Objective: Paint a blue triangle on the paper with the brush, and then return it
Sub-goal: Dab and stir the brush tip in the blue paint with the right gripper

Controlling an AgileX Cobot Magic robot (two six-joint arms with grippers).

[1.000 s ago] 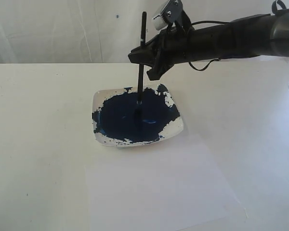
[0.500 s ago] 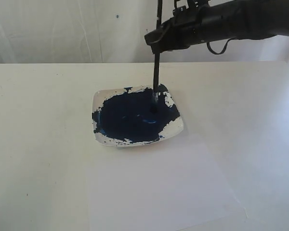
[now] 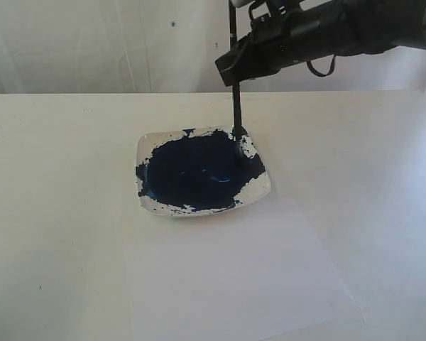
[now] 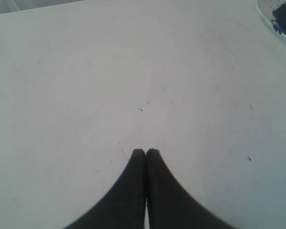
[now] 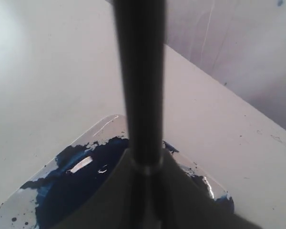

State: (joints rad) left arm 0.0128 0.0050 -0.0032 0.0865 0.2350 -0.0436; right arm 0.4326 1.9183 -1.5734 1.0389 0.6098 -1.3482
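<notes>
Right pincer (image 3: pixel 232 69): clamps the upper handle of the brush (image 3: pixel 236 106), jaws shut on it from both sides; holds it near upright, bristles down. Brush tip: hangs at the far right corner of the paint dish (image 3: pixel 143 149), over the edge of the dark navy paint pool (image 3: pixel 195 174); touching the paint or just clear of it, cannot tell from this angle. Right wrist view: looks down the black shaft (image 5: pixel 140 86) onto the pool (image 5: pixel 76 191), with the fingers (image 5: pixel 105 205) flanking it.

Left pincer (image 4: pixel 145 152): closed, tips pressed together, nothing between them; hovers over bare table (image 4: pixel 86 71), with only a corner of the dish (image 4: pixel 269 19) in sight.

Paper (image 3: pixel 234 277): lies flat just in front of the dish, on the near side, apart from the brush; bears no blue mark. No blue triangle anywhere as yet.

Step in hand, by judgement: loading the bristles, or lifting off with the load — painting not begun. Next move: calls for carrying the brush across the dish to the paper without dripping, lowering until only the tip bears on the sheet, then drawing three joined strokes with light, even pressure. Risks: thin sheet with nothing holding it down — likely to slide or wrinkle under a wet drag; too much paint, likely to blot the corners.
</notes>
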